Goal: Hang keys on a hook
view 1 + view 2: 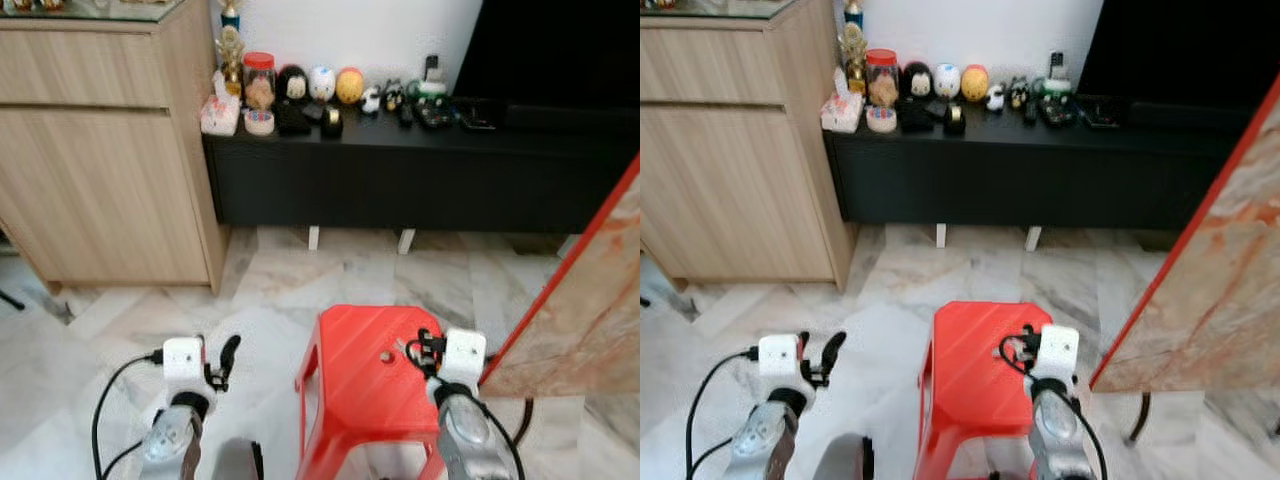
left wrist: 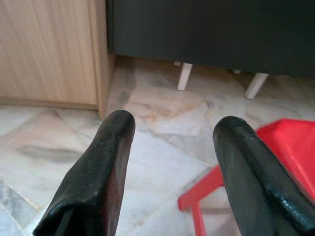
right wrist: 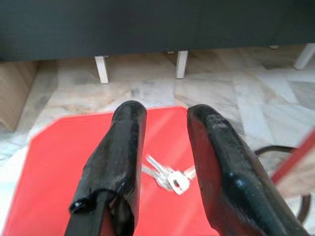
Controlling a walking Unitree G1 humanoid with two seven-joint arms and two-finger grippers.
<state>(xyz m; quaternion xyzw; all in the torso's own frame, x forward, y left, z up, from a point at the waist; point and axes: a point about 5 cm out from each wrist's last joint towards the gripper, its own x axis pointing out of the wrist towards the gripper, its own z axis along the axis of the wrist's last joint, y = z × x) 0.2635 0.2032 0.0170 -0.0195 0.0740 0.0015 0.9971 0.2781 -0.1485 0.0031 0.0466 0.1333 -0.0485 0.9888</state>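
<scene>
1. One bunch of keys (image 3: 165,176) lies on the red stool (image 1: 350,385), near its far right corner.
2. The right gripper (image 3: 165,123) hovers just above the keys, fingers apart.
3. The left gripper (image 2: 172,130) hangs over the marble floor (image 1: 120,330) beside the stool, fingers spread, nothing held.

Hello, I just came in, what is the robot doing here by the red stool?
The robot stands in front of a red plastic stool on a marble floor. A bunch of keys lies on the stool's seat, not yet picked up. The right gripper hovers just above the keys with its fingers open. The left gripper is also open and hangs over the floor beside the stool, holding nothing. Behind the stool stands a low black cabinet with small ornaments on top.
</scene>
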